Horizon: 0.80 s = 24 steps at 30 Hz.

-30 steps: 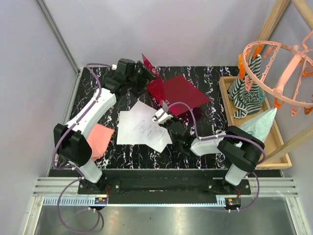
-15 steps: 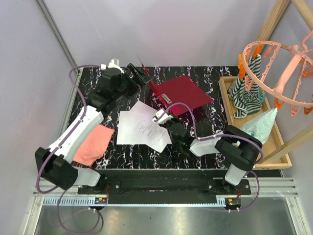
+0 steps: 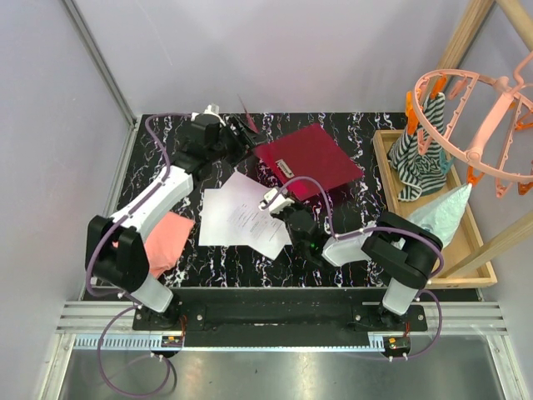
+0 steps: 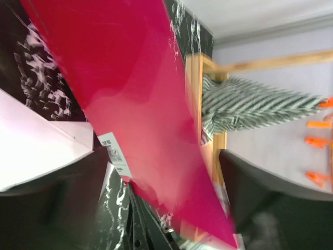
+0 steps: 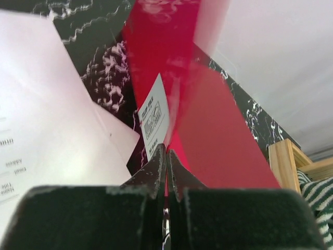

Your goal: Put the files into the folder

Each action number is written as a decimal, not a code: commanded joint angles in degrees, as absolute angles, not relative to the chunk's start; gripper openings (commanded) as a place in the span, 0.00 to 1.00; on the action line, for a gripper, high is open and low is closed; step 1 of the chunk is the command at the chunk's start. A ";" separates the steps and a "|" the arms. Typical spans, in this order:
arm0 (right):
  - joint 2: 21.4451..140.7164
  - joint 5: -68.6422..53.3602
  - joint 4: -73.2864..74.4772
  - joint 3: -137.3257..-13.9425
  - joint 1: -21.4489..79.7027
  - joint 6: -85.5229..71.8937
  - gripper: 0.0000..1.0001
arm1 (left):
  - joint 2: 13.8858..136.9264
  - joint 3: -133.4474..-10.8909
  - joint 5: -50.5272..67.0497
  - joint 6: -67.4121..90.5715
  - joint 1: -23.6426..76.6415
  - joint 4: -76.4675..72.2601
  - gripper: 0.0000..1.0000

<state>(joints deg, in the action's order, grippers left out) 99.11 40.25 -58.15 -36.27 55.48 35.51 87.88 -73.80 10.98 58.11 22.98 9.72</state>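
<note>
- The folder lies on the black counter, near the back.
- A thin red flap of it sticks up at its back left corner.
- The left pincer is at that corner. Its fingers are wide apart, with the red flap between them. It is not squeezing it.
- The right pincer is shut tight on the folder's near edge, right by the white label.
- The files lie flat on the counter just in front of the folder, not inside it.
- A pink cloth lies left of the files.
</note>
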 commanded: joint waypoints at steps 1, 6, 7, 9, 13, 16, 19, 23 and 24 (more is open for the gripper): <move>98.17 41.92 -61.96 -36.47 56.07 34.90 0.00 | 90.52 -77.52 15.38 52.31 22.59 9.22 0.60; 90.31 44.93 -51.55 -39.36 56.16 22.80 0.57 | 87.72 -75.77 11.08 40.79 21.18 18.36 0.27; 88.00 43.00 -37.15 -40.94 56.08 18.33 0.65 | 87.37 -75.07 10.99 39.74 20.49 19.24 0.24; 82.56 39.56 -20.84 -44.45 55.90 4.52 0.87 | 87.01 -74.10 11.42 36.49 19.78 22.05 0.21; 76.12 30.52 3.56 -51.41 55.20 -10.53 0.96 | 88.06 -74.00 10.72 31.56 19.42 26.27 0.13; 74.97 22.01 14.39 -56.24 50.39 -15.81 0.98 | 88.77 -73.21 10.46 29.27 19.25 27.42 0.11; 75.14 13.13 16.35 -57.31 44.93 -18.54 0.98 | 89.03 -72.86 10.11 27.51 19.16 27.95 0.11; 79.70 9.41 17.57 -60.11 39.21 -16.97 0.97 | 89.82 -74.52 11.86 25.50 18.72 29.61 0.09; 82.24 8.88 18.80 -62.21 38.42 -16.70 0.97 | 90.09 -75.05 12.21 25.05 18.55 30.14 0.09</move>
